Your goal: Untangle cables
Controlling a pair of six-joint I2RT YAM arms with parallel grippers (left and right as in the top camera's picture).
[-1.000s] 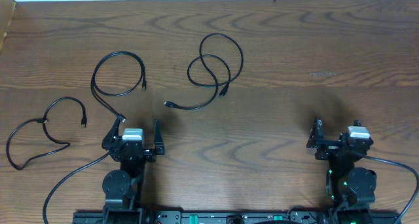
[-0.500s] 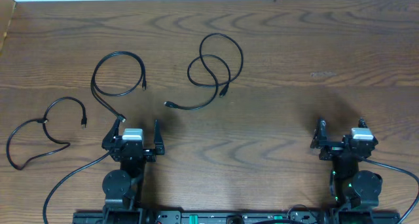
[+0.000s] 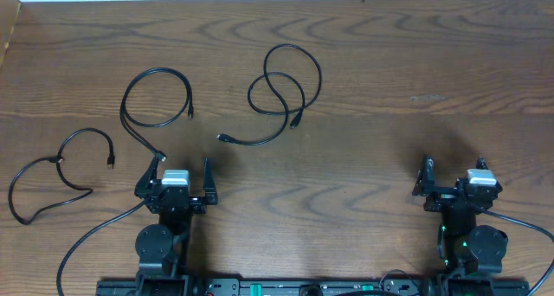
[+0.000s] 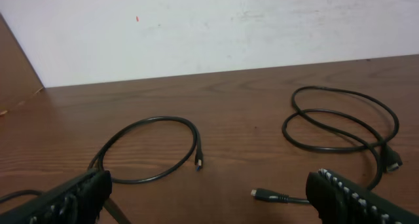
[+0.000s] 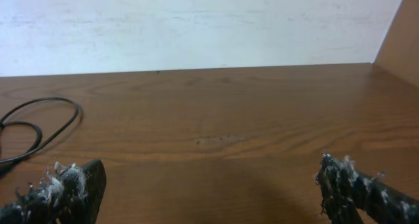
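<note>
Three cables (image 4: 198, 149) lie apart on the table (image 3: 372, 54); left claw (image 4: 209, 185) and right claw (image 5: 209, 171) gape wide, empty.

Wide open wood ahead of the right gripper (image 3: 452, 173), nothing on the table (image 3: 415, 62) that side, clear through to the wall (image 5: 196, 27). Tighter for the left gripper (image 3: 180, 168): the looped cable (image 3: 156, 70) trails right up to its left finger, maybe touching, hard to tell from above. A bare lane runs between that loop and the double-coiled cable (image 3: 319, 75), though that one's plug end pokes across its near mouth. The far-left cable (image 3: 86, 130) sprawls beside the arm.
</note>
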